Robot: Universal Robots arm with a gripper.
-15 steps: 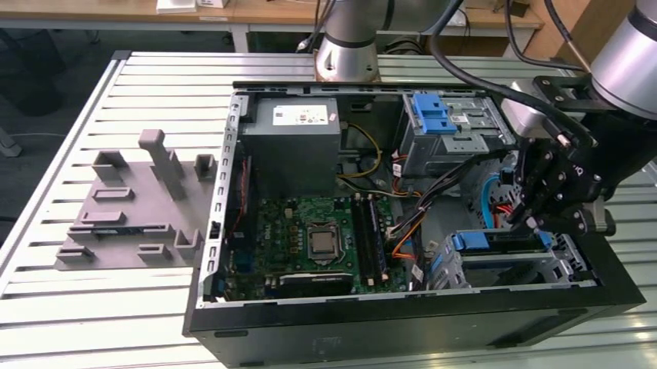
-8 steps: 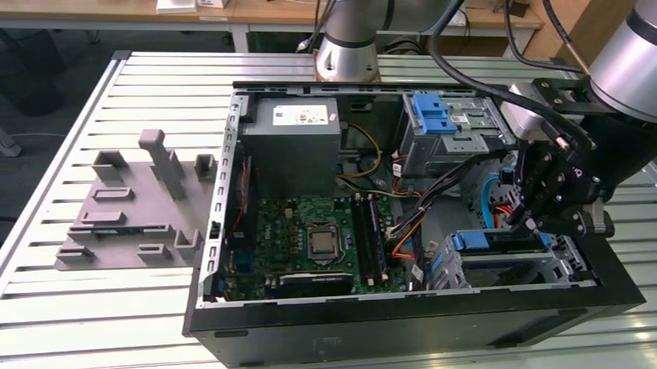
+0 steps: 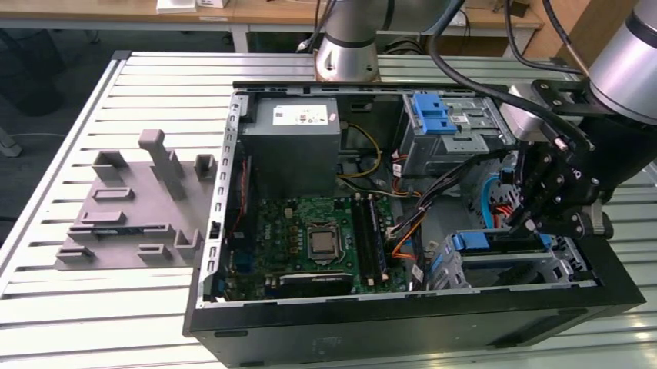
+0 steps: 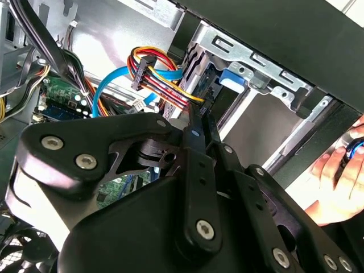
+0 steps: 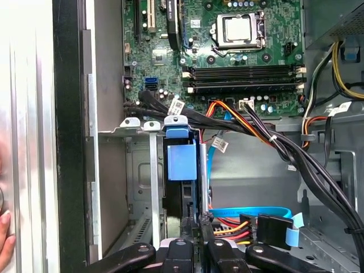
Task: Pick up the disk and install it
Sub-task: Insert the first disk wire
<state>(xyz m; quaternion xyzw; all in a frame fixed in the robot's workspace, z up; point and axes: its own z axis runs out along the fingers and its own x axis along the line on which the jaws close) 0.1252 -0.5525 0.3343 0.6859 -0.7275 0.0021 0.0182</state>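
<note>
Blue-bracketed disk point(image 5: 182, 165) stands edge-on, seemingly seated in its bay point(image 5: 139, 170).

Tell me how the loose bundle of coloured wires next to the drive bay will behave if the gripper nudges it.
The coloured wire bundle would probably flex aside rather than resist: it curves loosely in the second wrist view. It likely springs back, since it ends in a black connector and runs off toward the motherboard. It looks light, but could snag on the gripper close by.
</note>
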